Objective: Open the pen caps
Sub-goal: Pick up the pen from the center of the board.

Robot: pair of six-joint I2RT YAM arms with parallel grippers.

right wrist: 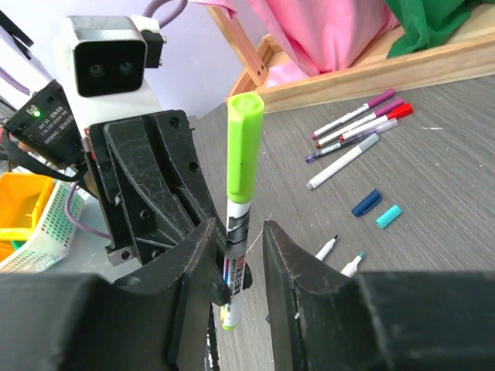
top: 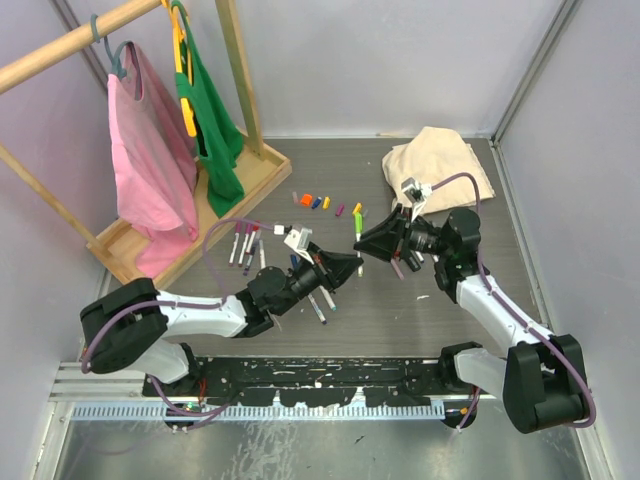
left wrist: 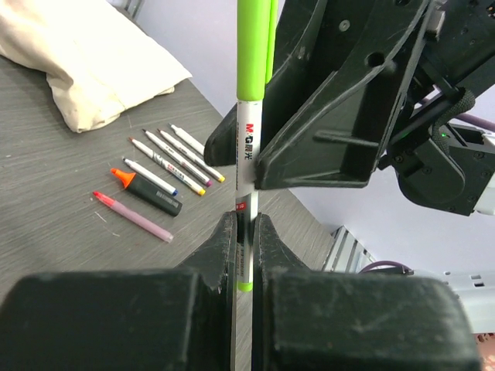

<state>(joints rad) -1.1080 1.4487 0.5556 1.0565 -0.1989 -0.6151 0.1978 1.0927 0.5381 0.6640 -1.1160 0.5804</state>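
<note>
**A:** While my left gripper point(left wrist: 244, 226) pinches the tail of the white barrel point(left wrist: 248, 143) and holds it off the table, where would you put the right one?

**B:** Further up the pen. My right gripper point(right wrist: 240, 236) straddles the barrel just under the green cap point(right wrist: 245, 147), with its jaws spread and a clear gap on one side. I'd slide it along until both pads face the cap itself, then squeeze and pull straight along the barrel. I reckon a slanted pull would bend the pen or twist it loose in the left grip.

**A:** Is the other pad touching the barrel?

**B:** I can't tell. From the right wrist it looks close against the barrel, but the finger's own edge covers the spot.

**A:** And from above?

**B:** Poor. Both gripper bodies meet nose to nose, though I can pick the pen out between them. The left wrist view cuts off the cap's tip at the upper edge, and the right finger overlaps one side of the cap.

**A:** What else is on the table?

**B:** Loose caps point(right wrist: 366, 202) lie there, and there are capped markers point(right wrist: 363, 116) near the wooden rack point(right wrist: 402, 73). I can't count them from here.
</note>
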